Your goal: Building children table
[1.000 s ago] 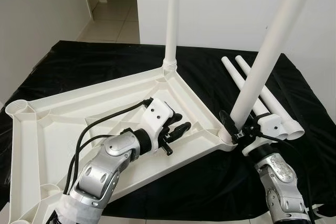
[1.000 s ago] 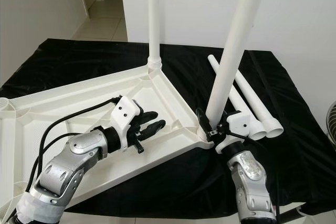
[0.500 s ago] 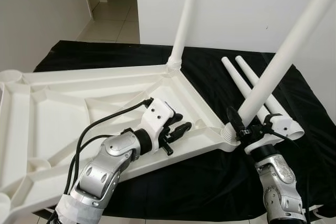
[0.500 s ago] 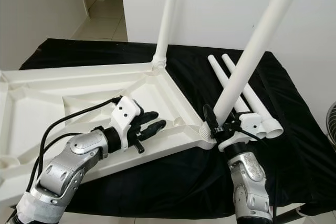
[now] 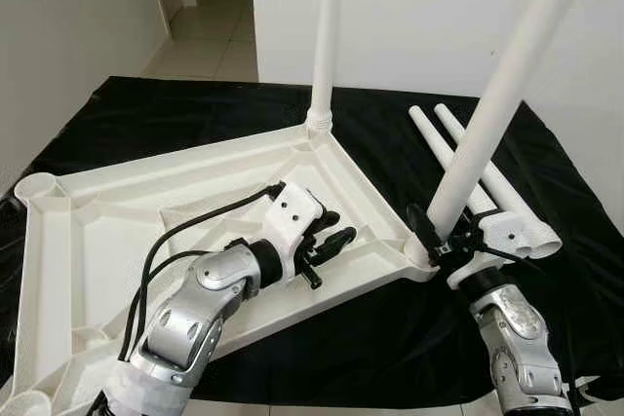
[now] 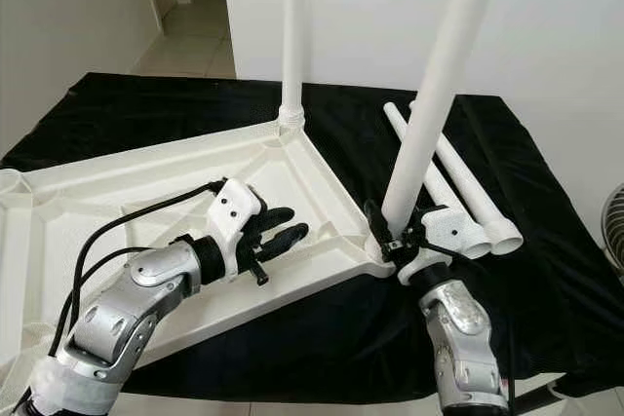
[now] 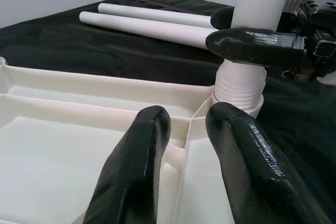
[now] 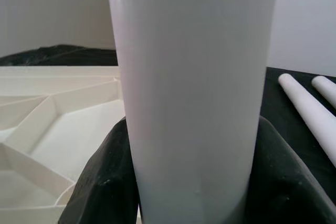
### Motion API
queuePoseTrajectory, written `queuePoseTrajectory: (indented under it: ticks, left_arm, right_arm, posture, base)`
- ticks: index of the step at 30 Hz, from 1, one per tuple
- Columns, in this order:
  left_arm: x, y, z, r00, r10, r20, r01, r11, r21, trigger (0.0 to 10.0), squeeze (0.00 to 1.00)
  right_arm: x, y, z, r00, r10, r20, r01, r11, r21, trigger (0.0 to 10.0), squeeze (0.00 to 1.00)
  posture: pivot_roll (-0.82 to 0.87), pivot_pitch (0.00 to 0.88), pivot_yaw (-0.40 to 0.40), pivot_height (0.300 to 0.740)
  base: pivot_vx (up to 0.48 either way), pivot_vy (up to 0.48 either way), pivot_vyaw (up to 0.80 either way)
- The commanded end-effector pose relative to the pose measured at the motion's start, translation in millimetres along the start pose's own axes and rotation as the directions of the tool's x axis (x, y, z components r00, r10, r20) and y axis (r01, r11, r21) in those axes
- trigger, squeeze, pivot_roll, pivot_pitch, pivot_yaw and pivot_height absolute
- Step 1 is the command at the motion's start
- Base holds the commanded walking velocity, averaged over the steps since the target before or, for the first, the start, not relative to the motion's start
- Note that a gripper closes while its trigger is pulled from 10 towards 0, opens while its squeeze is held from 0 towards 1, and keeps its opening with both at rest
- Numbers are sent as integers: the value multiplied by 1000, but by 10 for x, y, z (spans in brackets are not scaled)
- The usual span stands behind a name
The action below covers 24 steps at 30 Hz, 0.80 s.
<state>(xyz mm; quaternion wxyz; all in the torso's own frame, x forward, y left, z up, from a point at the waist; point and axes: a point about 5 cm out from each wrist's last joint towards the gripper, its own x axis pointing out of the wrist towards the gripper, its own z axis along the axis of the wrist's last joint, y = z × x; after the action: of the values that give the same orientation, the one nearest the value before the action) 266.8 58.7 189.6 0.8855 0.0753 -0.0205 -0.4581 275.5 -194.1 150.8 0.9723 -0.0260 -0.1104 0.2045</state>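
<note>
Underneath, black cloth [image 5: 146, 119], white walls [image 5: 429, 17].

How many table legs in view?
4: far leg standing in the tabletop's far corner socket, near leg in the right pincer at the near corner, two loose legs lying on the black cloth.

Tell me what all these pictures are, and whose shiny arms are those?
Those are a robot's silver arms. Two pictures come from cameras in its head, two from cameras on its wrists. On the black cloth lies an upside-down white plastic tabletop. One white tube leg stands in its far corner. The right claw squeezes a second white leg at the near corner. The left claw hovers open over the tabletop. Two spare white legs lie beside it.
</note>
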Motion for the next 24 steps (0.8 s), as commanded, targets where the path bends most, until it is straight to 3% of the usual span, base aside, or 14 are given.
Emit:
queuePoseTrajectory:
  ticks: [1, 3, 8, 12, 18, 24]
  left_arm:
    - [-10, -15, 30, 1000, -1, 3, 1, 1000, 8, 10000, 0]
    - [-13, -14, 29, 1000, 0, 3, 0, 1000, 6, 10000, 0]
    - [-11, -14, 33, 1000, -1, 3, 1, 1000, 6, 10000, 0]
    - [-14, -9, 38, 1000, 1, 4, -1, 1000, 7, 10000, 0]
    - [-25, -9, 33, 1000, 8, 3, -8, 1000, 3, 10000, 0]
    - [-27, -11, 26, 1000, 6, -1, -6, 1000, 0, 10000, 0]
  right_arm:
    - [-48, 107, -207, 994, 66, -88, -56, 993, 103, 10000, 0]
    - [-49, 97, -176, 980, 166, -112, -161, 985, 56, 10000, 0]
    - [-53, 43, -150, 948, 278, -156, -284, 958, -22, 10000, 0]
    - [-21, -17, -134, 951, 263, -163, -276, 959, -63, 10000, 0]
    - [-24, -2, -123, 948, 280, -152, -292, 954, -61, 10000, 0]
    - [-88, -3, -138, 934, 330, -137, -325, 944, 57, 10000, 0]
  posture:
    - [-3, 80, 48, 740]
    - [-7, 85, 52, 740]
    - [-5, 88, 52, 740]
    - [-1, 90, 48, 740]
    - [1, 90, 47, 740]
    - [0, 90, 51, 740]
  base:
    - [0, 0, 0]
    - [0, 0, 0]
    - [0, 0, 0]
    - [0, 0, 0]
    - [0, 0, 0]
    - [0, 0, 0]
